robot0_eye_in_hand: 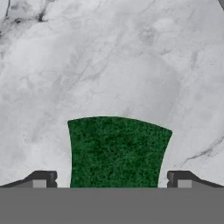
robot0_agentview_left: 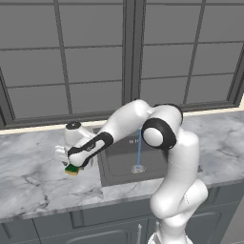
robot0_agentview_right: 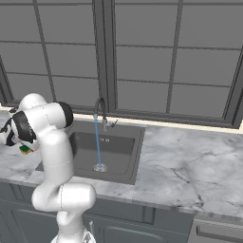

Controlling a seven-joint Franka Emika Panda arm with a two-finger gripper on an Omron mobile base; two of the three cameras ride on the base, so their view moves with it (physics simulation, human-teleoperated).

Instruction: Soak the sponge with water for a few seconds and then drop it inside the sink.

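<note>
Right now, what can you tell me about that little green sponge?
The sponge is a small rectangular block, rough dark green on top over a yellow layer. It lies flat on the marble counter, left of the sink, dry and away from the water. The open end effector straddles it, one fingertip on each side.

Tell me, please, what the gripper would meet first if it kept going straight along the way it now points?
Most likely the sponge: in the hand view its green top lies between the open gripper's fingertips, directly ahead, with the marble counter beneath it. How much gap remains above the sponge is unclear.
</note>
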